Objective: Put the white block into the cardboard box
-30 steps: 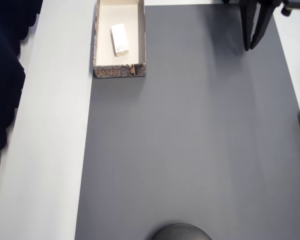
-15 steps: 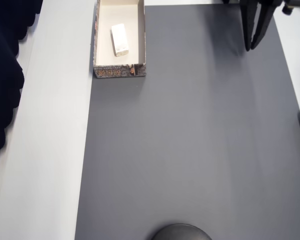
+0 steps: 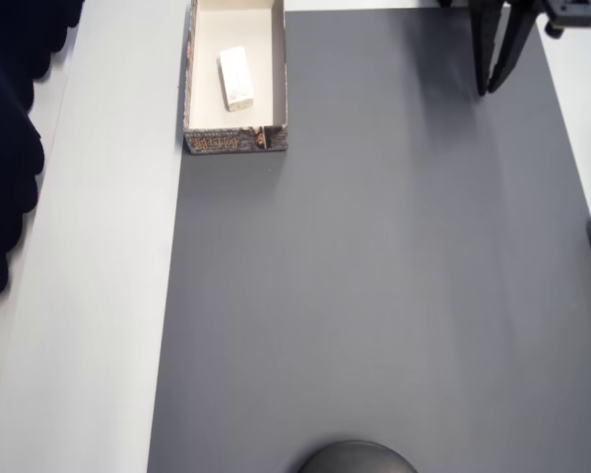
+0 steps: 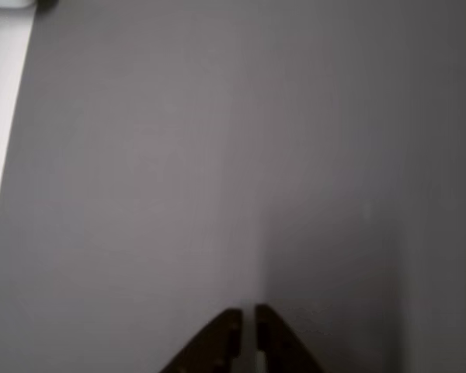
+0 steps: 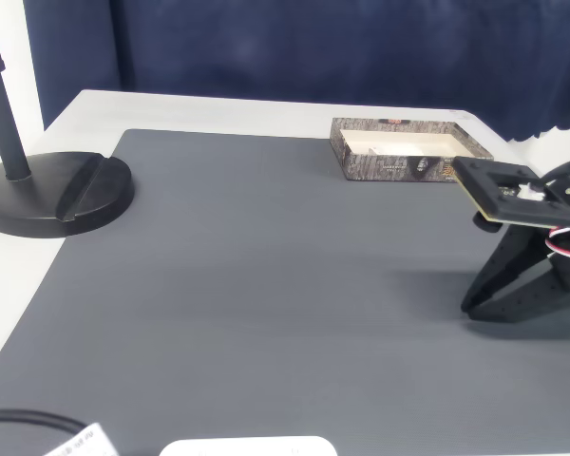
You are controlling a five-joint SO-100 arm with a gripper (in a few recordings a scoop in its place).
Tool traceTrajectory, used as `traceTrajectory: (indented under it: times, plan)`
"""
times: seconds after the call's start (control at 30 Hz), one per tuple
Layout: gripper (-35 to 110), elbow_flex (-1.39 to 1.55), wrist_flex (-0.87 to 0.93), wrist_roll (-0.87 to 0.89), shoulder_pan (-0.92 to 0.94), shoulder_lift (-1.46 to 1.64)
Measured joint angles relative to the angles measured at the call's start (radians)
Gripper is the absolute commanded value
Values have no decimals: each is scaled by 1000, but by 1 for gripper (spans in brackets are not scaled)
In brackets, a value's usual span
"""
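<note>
Saw gripper (image 3: 492,87) empty, jaws nearly closed, low over grey mat (image 3: 374,296). White block (image 3: 236,78) lay inside cardboard box (image 3: 279,69), well apart from gripper. Main risk I judged: stray sweep toward box knocking it.

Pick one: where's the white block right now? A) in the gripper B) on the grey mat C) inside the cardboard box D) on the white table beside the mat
C: the overhead view shows the white block lying on the cream floor of the cardboard box, while the gripper sits far off over the mat with nothing in it.
</note>
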Motion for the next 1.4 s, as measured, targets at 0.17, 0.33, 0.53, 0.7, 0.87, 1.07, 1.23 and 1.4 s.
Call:
traceTrajectory:
  times: [0.17,0.33,0.53,0.7,0.87,1.07,1.23,1.4]
  plan:
    - [-2,0,0,0,0,0]
    - [-2,0,3,-38,0,0]
    - [-2,0,12,-72,0,0]
    - [-2,0,12,-72,0,0]
    - [-2,0,12,-72,0,0]
    - [-2,0,12,-72,0,0]
    - [-2,0,12,-72,0,0]
    - [-2,0,12,-72,0,0]
